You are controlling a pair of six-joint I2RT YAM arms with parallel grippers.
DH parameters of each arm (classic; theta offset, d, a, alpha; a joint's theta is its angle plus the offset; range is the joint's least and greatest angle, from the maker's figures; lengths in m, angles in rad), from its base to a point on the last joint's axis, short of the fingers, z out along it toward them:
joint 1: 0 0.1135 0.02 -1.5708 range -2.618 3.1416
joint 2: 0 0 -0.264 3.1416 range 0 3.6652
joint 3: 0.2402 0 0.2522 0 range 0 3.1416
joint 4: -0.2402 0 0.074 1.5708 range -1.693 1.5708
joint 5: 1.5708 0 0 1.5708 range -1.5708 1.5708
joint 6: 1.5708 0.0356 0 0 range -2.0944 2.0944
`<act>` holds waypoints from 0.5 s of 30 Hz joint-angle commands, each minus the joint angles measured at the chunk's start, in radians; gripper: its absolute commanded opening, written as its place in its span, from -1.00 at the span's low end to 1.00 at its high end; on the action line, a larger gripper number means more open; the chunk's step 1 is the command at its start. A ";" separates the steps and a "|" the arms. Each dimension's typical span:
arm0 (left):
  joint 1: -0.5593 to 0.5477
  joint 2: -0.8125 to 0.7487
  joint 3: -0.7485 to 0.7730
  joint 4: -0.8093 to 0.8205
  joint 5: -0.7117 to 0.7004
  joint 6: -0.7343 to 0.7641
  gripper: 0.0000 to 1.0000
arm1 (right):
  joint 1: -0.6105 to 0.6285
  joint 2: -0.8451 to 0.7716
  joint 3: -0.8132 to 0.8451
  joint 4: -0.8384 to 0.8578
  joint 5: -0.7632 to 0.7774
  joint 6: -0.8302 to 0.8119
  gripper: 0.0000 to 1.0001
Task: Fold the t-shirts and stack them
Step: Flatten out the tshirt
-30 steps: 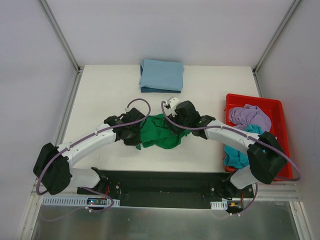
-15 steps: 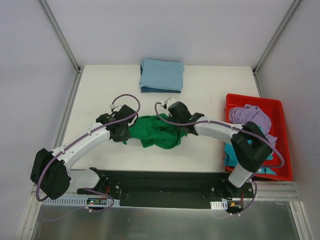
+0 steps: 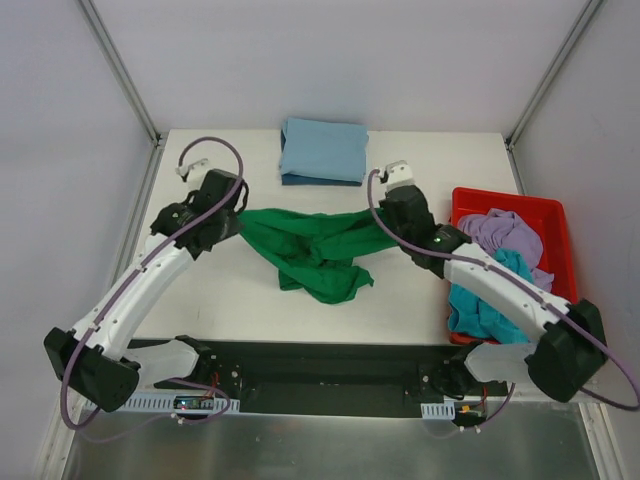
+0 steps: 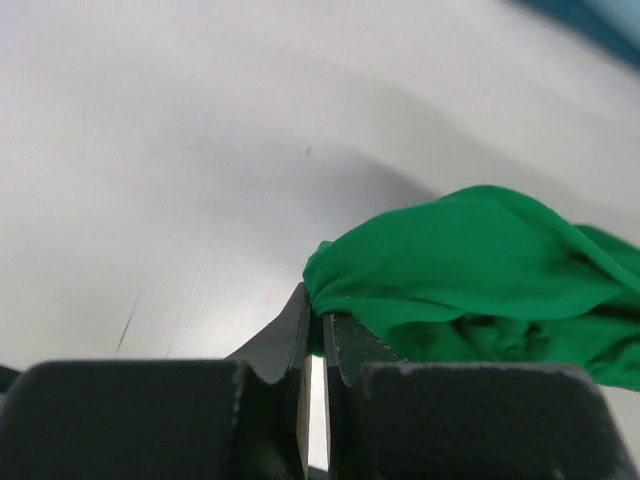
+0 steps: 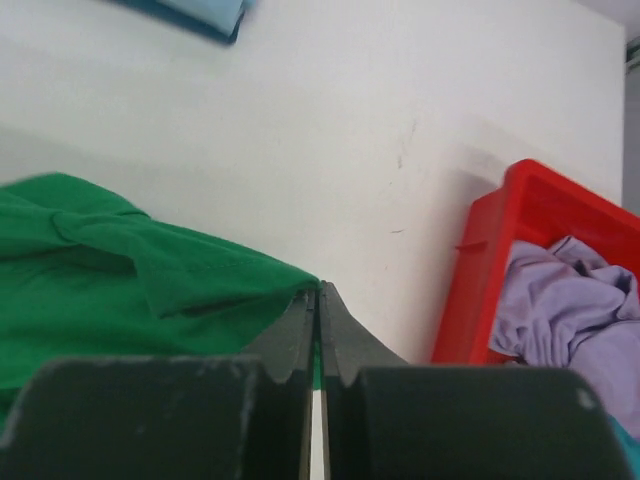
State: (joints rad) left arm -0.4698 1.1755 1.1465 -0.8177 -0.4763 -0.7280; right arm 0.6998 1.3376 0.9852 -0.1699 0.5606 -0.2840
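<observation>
A dark green t-shirt (image 3: 318,248) hangs stretched between my two grippers over the middle of the table, its lower part drooping in crumpled folds. My left gripper (image 3: 236,222) is shut on its left end, green cloth (image 4: 470,260) pinched at the fingertips. My right gripper (image 3: 392,228) is shut on the right end, cloth (image 5: 130,290) caught between the closed tips. A folded light blue t-shirt (image 3: 323,150) lies at the table's far edge. A lilac t-shirt (image 3: 500,232) and a teal one (image 3: 480,308) sit crumpled in the red tub.
The red plastic tub (image 3: 508,203) stands at the right side of the table, close to my right arm; its near wall (image 5: 500,260) shows in the right wrist view. Metal frame posts rise at the table's back corners.
My right gripper has shut on the green shirt. Both grippers have moved apart and toward the back, pulling the bunched shirt out into a wide band.
</observation>
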 commanded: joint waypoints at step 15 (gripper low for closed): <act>0.002 -0.229 0.694 0.221 0.330 0.397 -1.00 | -0.028 -0.394 0.741 -0.307 -0.332 0.048 -0.99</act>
State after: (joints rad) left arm -0.4702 0.9936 1.7313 -0.6727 -0.2703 -0.4553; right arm 0.6758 0.9634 1.5337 -0.3557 0.4019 -0.2520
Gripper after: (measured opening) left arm 0.010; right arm 0.011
